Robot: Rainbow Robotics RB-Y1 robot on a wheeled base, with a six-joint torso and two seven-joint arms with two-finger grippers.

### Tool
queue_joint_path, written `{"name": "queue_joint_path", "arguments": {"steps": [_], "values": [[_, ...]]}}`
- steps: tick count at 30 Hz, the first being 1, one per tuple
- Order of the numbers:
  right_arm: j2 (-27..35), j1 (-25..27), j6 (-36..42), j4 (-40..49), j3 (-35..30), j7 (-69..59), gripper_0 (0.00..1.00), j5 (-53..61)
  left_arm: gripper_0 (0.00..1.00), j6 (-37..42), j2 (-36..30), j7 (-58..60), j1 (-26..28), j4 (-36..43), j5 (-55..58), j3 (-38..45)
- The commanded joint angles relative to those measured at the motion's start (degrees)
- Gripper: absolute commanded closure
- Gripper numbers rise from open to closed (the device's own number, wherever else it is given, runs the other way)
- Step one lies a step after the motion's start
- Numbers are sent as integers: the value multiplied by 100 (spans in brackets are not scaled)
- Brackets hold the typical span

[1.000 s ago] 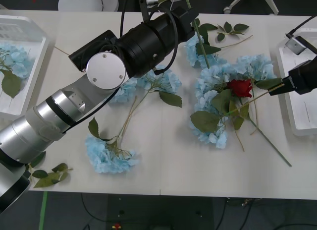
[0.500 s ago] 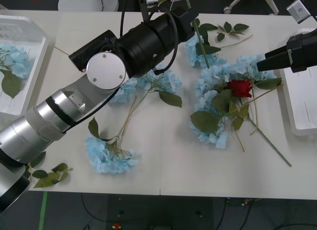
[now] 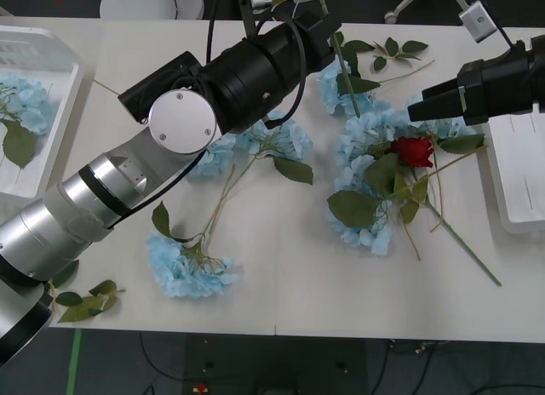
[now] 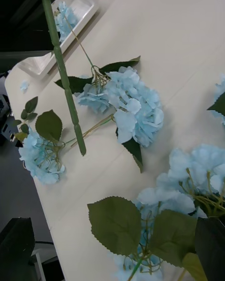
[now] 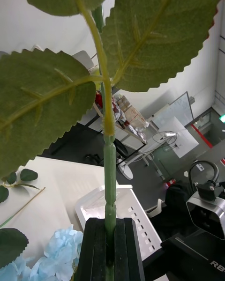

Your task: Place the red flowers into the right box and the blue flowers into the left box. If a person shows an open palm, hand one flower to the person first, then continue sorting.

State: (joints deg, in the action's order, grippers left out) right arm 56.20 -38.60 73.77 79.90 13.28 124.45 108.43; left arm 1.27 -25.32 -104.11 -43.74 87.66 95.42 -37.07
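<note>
Right end effector (image 3: 415, 111) has been swung from the right box (image 3: 511, 169) toward the mid-tabletop pile, jaws apart, empty. Left end effector (image 5: 110, 243) is clamped on a red flower stem (image 5: 109, 182) near the far edge. Red flower (image 3: 412, 150) atop blue flowers (image 3: 366, 161): stem should be gripped, petals avoided.

red flowers (image 3: 413, 150): 1 | blue flowers (image 3: 189, 267): several | boxes (image 3: 511, 186): 2

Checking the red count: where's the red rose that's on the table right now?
In the front view the red rose lies right of table centre on a cluster of blue flowers, just below the right pincer and left of the right box.
</note>
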Motion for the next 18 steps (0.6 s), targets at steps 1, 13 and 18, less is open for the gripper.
{"name": "queue_joint_path", "arguments": {"steps": [1,13,18], "values": [[-294,-411,-205,210,122,-202,0,-32,100,-74,106,-399,-284,84,-59,-46],[-953,-569,-645,210,491,-281,0,-322,100,-74,106,-399,-284,84,-59,-46],[-1120,-675,-961,210,746,-360,0,-322,100,-74,106,-399,-284,84,-59,-46]]}}
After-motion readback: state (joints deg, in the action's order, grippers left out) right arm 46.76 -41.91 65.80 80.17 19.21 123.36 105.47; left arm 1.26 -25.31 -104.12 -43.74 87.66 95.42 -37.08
